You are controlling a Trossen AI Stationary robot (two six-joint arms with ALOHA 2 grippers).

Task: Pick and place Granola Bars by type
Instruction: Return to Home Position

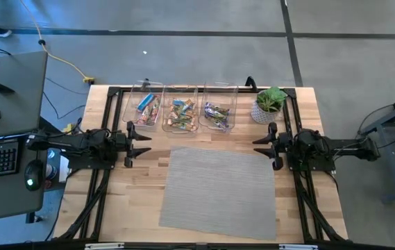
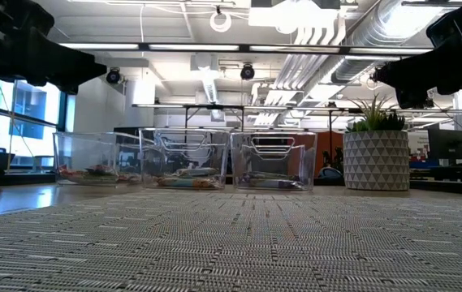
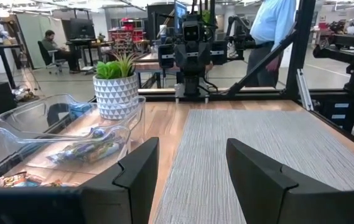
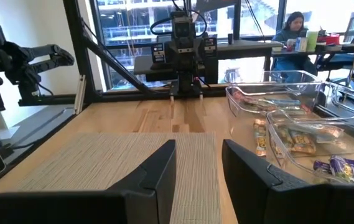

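Filling three clear bins, Granola Bars lie sorted

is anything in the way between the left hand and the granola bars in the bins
Nothing loose does. The left hand is open beside the mat, with bare tabletop up to the clear bins; only the bins' own walls enclose the granola bars.

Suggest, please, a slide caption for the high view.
Granola bars lie in three clear bins; left gripper and right gripper open beside the grey mat.
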